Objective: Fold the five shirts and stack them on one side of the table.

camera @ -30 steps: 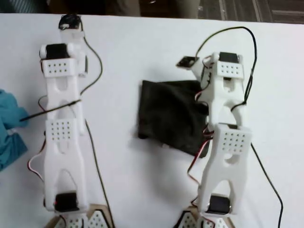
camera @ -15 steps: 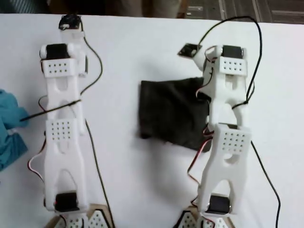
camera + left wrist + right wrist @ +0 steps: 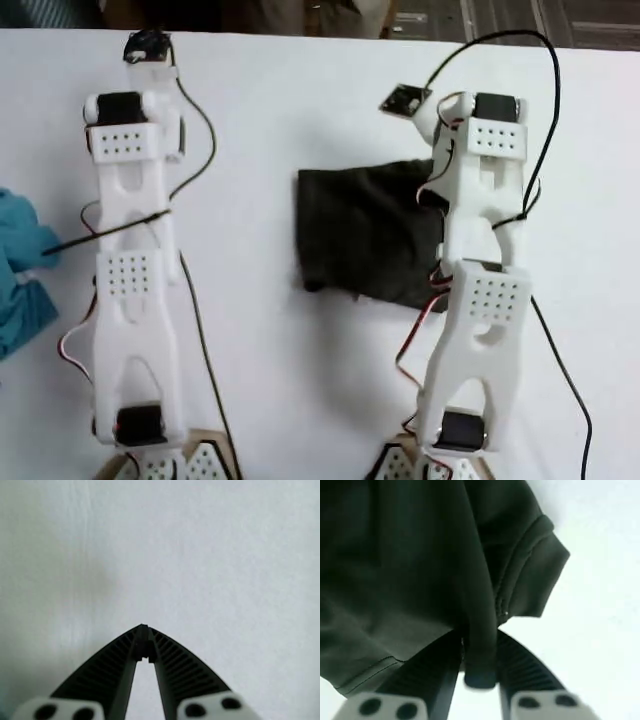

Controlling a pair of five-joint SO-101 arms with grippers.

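A dark shirt (image 3: 365, 232) lies partly folded on the white table (image 3: 270, 120), between the two arms. My right gripper (image 3: 479, 656) is shut on a fold of the dark shirt (image 3: 420, 560), whose sleeve cuff hangs past the jaws. In the high view that arm's wrist (image 3: 470, 160) sits over the shirt's right edge. My left gripper (image 3: 144, 639) is shut with nothing in it, above bare tabletop; its arm (image 3: 130, 230) stretches along the left side. Blue shirts (image 3: 18, 275) are piled at the left edge.
Black cables (image 3: 540, 90) loop off the right arm over the table's far right part. A thin cable (image 3: 195, 300) trails beside the left arm. Bare tabletop lies between the arms in front of the dark shirt.
The right arm's wrist has moved toward the far edge and a little right, dragging the dark shirt's right edge with it. The left arm has kept still.
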